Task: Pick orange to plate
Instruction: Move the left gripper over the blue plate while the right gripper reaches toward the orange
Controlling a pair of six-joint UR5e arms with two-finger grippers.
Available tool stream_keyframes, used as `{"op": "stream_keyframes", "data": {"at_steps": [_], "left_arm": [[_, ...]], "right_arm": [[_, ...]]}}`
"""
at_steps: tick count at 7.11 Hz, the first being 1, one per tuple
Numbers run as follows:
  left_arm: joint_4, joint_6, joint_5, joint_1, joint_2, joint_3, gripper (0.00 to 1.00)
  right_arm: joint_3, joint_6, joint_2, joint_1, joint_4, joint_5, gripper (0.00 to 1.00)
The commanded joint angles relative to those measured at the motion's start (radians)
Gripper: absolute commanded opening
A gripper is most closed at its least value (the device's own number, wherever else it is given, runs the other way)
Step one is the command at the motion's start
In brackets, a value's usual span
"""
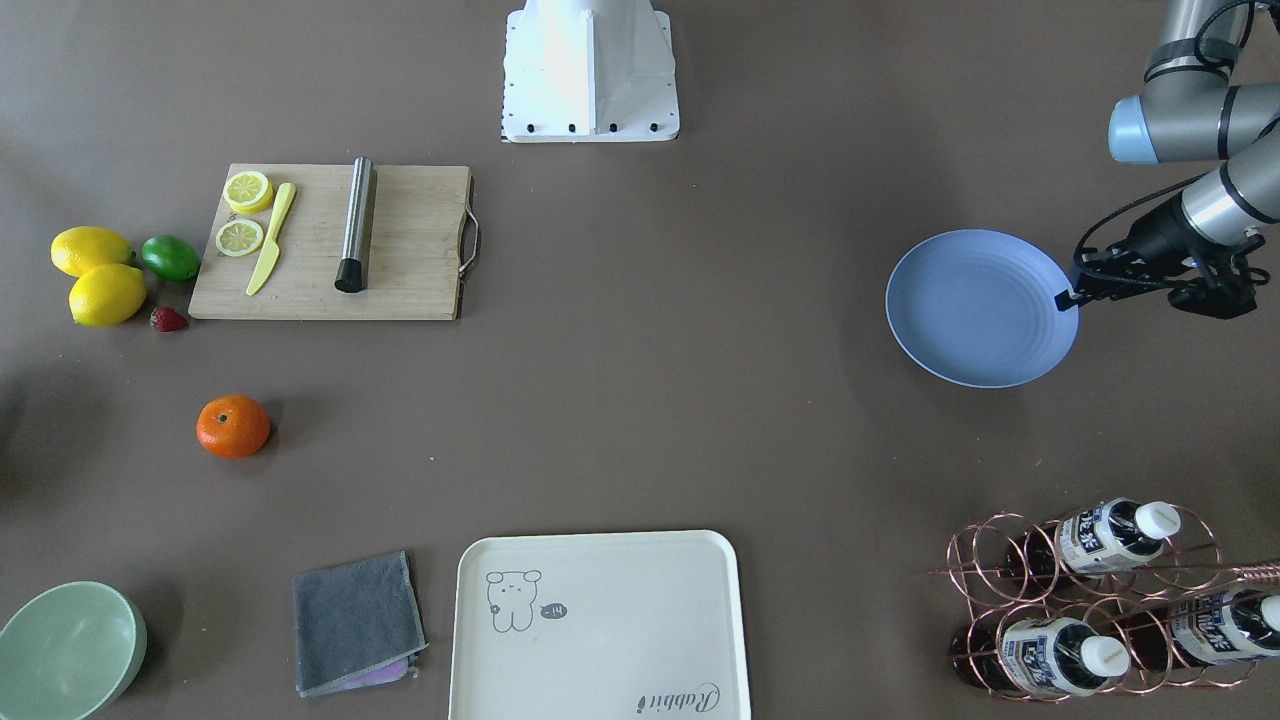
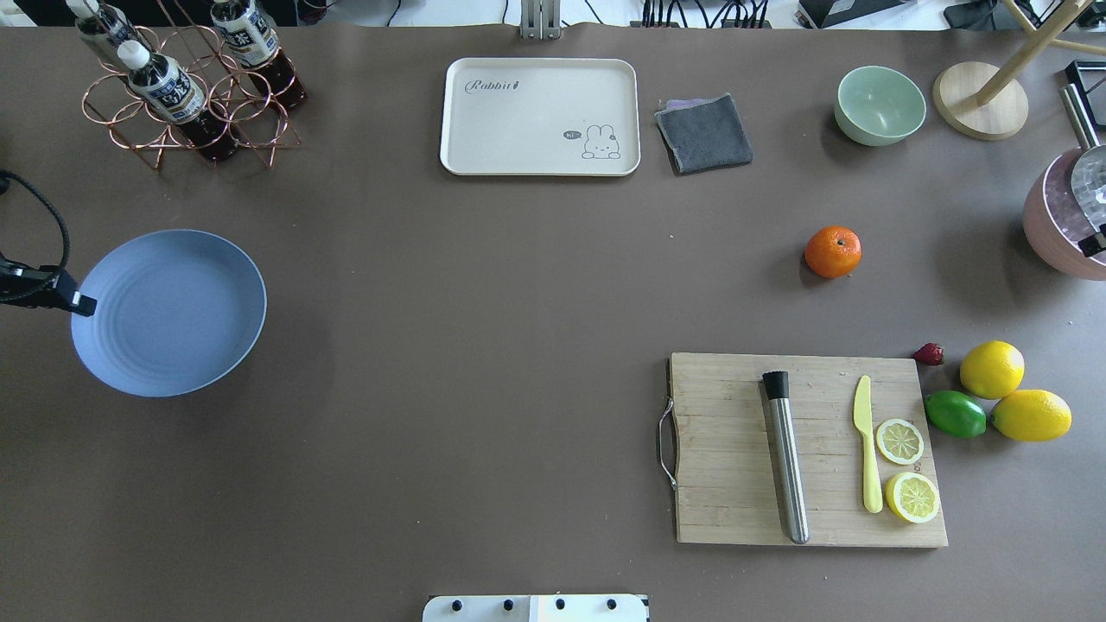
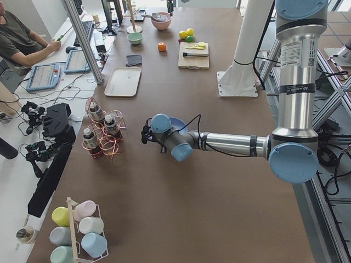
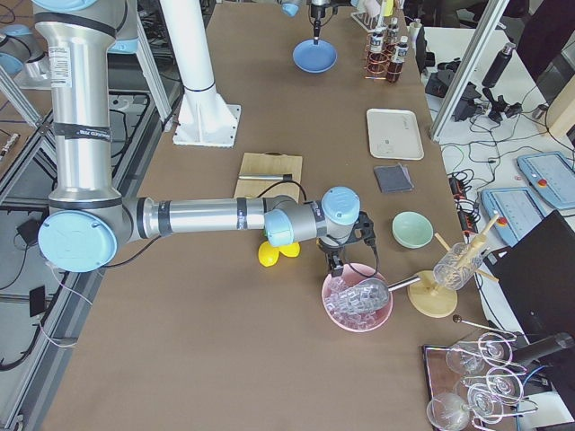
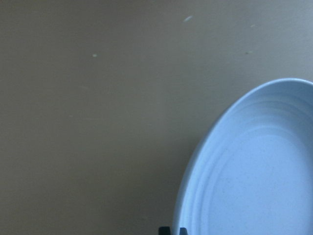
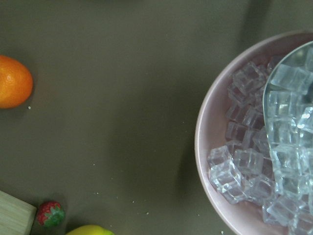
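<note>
The orange (image 2: pixel 833 251) lies alone on the brown table, beyond the cutting board on my right side; it also shows at the left edge of the right wrist view as the orange (image 6: pixel 13 81). The blue plate (image 2: pixel 168 311) sits far off on my left side with nothing on it. My left gripper (image 2: pixel 82 302) hangs at the plate's outer rim, and its fingertips (image 5: pixel 166 230) are closed on it. My right gripper (image 4: pixel 337 262) hovers beside a pink ice bowl, a good hand's width from the orange; its fingers are open.
A wooden cutting board (image 2: pixel 734 449) carries a steel muddler, a yellow knife and lemon slices. Two lemons (image 2: pixel 1011 393), a lime and a strawberry lie beside it. Cream tray (image 2: pixel 540 117), grey cloth, green bowl (image 2: pixel 880 104), pink ice bowl (image 6: pixel 254 147) and bottle rack (image 2: pixel 186 86) stand along the far side.
</note>
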Motion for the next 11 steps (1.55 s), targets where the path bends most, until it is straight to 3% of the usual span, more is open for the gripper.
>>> {"op": "stream_keyframes", "data": {"at_steps": [1, 2, 3, 4, 5, 7, 11], "left_arm": [[0.004, -0.367, 0.092, 0.171, -0.101, -0.137, 0.0], [0.012, -0.539, 0.211, 0.321, -0.2, -0.13, 0.0], [0.102, -0.617, 0.349, 0.45, -0.302, -0.128, 0.0], [0.253, -0.628, 0.431, 0.513, -0.416, -0.126, 0.0], [0.307, -0.63, 0.482, 0.563, -0.452, -0.119, 0.0], [0.308, -0.651, 0.537, 0.604, -0.527, -0.042, 0.0], [0.303, -0.648, 0.538, 0.605, -0.523, -0.044, 0.0]], "right_arm": [[0.004, 0.181, 0.088, -0.099, 0.002, -0.008, 1.0], [0.001, 0.238, 0.114, -0.151, 0.026, -0.032, 1.0], [-0.005, 0.325, 0.142, -0.21, 0.063, -0.052, 1.0], [-0.01, 0.416, 0.165, -0.262, 0.096, -0.099, 1.0], [-0.039, 0.442, 0.207, -0.305, 0.109, -0.138, 1.0], [-0.093, 0.467, 0.272, -0.356, 0.111, -0.178, 1.0], [-0.131, 0.52, 0.318, -0.453, 0.109, -0.328, 1.0]]}}
